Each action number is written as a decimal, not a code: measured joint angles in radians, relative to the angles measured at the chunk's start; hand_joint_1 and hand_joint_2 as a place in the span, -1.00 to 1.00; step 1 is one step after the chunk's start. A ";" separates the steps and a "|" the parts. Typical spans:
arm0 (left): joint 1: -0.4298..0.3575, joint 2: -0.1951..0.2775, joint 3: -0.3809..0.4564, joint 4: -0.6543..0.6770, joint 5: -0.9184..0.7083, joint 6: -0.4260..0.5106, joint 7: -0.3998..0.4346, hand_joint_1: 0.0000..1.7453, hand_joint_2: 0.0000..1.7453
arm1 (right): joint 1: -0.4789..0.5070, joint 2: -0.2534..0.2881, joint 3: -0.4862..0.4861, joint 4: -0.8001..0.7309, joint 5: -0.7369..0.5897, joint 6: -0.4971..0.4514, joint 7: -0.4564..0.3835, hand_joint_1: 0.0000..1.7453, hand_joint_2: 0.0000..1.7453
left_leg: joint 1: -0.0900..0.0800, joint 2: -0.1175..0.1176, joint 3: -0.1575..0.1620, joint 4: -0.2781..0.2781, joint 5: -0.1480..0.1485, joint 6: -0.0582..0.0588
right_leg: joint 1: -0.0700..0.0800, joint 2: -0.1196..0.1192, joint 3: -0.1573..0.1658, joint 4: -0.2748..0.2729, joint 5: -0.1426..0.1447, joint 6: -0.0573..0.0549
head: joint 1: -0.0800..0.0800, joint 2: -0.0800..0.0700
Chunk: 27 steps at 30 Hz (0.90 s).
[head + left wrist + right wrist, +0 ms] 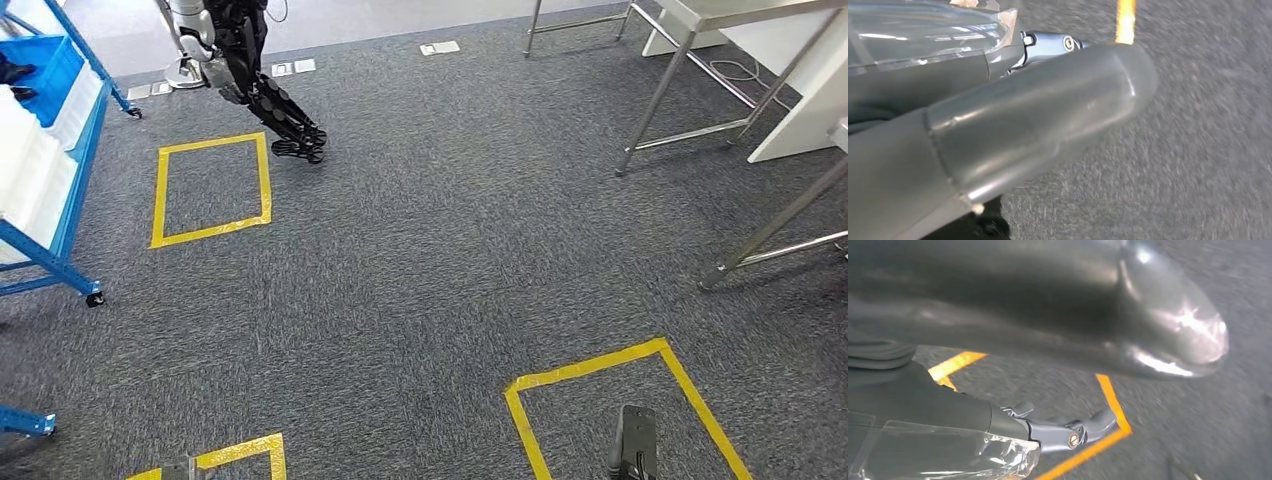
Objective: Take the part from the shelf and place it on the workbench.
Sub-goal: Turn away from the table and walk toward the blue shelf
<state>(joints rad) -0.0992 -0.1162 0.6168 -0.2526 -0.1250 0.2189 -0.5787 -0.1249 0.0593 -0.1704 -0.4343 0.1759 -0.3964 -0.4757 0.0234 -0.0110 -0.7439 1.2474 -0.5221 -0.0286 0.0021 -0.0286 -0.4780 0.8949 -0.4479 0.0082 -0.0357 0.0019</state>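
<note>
Shelf, blue metal-framed with white bins (45,190), stands well apart from right hand (634,445); finger state indiscernible on both hands.

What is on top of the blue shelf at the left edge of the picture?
The blue shelf carries white bins and a blue bin with something dark in it. The picture edge cuts them off, so their contents cannot be made out.

The blue wheeled shelf (62,215) stands at the left, holding white trays; the steel-legged table (700,60) stands far right
</note>
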 joint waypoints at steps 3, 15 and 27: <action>0.005 0.007 0.000 0.007 -0.004 0.028 0.065 -1.00 -1.00 | -0.015 -0.001 -0.005 0.054 0.012 -0.010 0.089 -1.00 -1.00 | -0.001 0.028 0.091 -0.153 0.090 0.004 | 0.000 -0.028 0.009 0.002 -0.009 -0.005 | -0.002 0.000; 0.058 -0.016 -0.058 0.059 -0.147 0.270 0.687 -1.00 -1.00 | 0.083 0.004 0.011 0.230 0.136 -0.103 0.754 -1.00 -1.00 | -0.004 -0.016 0.147 -0.306 0.126 0.052 | -0.005 0.025 -0.195 0.372 -0.146 0.021 | 0.006 0.000; 0.062 -0.025 -0.109 0.068 -0.173 0.270 0.709 -1.00 -1.00 | 0.086 0.018 0.025 0.252 0.150 -0.118 0.803 -1.00 -1.00 | -0.001 -0.016 0.107 -0.217 0.076 0.007 | -0.020 0.040 -0.018 0.003 0.015 0.018 | 0.002 0.000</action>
<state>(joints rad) -0.0377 -0.1415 0.5077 -0.1850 -0.2984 0.4891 0.1305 -0.0390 0.0769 -0.1452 -0.1822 0.3262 -0.5139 0.3275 0.0219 -0.0273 -0.6369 1.0304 -0.4465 -0.0211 -0.0176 0.0112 -0.4955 0.8977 -0.4332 0.0265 -0.0339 0.0019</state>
